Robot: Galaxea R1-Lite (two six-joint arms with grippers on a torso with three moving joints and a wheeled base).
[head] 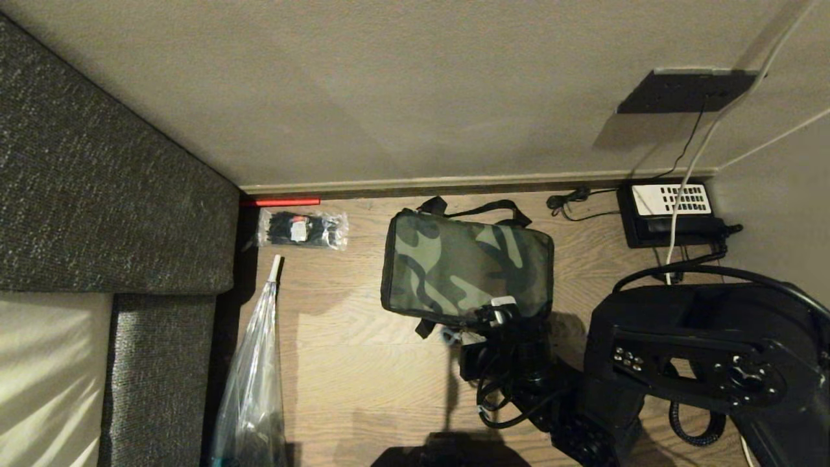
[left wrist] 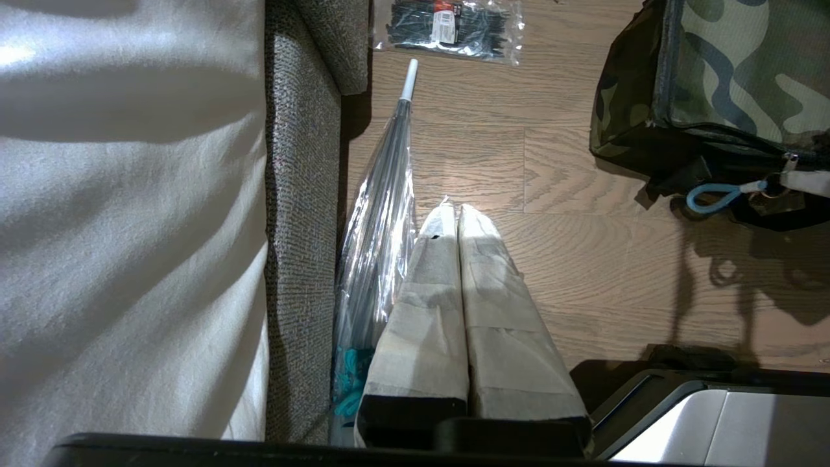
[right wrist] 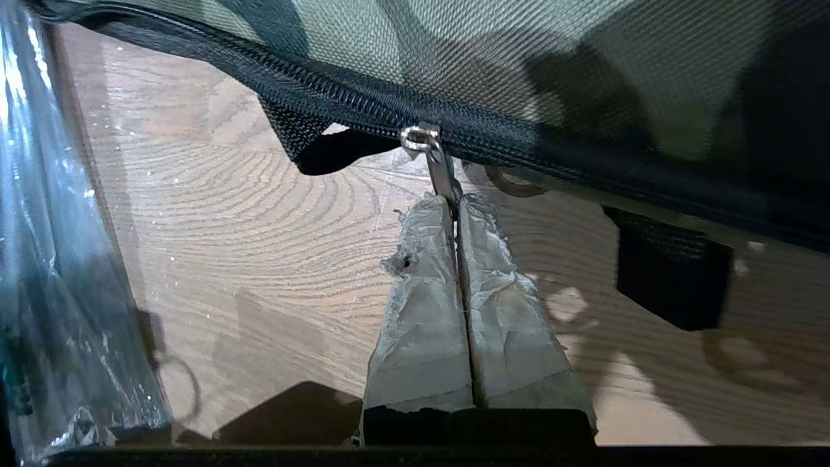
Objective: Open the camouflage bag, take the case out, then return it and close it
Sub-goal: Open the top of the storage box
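The camouflage bag (head: 467,266) (left wrist: 733,71) lies zipped shut on the wooden floor, its black straps at the far side. My right gripper (head: 499,308) (right wrist: 454,201) is at the bag's near edge, shut on the metal zipper pull (right wrist: 441,168) that hangs from the black zipper (right wrist: 337,97). A light blue loop (left wrist: 710,194) (head: 449,335) dangles beside that grip. The case is hidden. My left gripper (left wrist: 454,211) hangs shut and empty over the floor beside the sofa, well left of the bag.
A grey sofa (head: 97,194) fills the left side. A wrapped umbrella (head: 253,376) lies along it, with a packet of black cable ties (head: 301,228) by the wall. A black telephone (head: 671,211) with cables sits at the right. Bare floor lies left of the bag.
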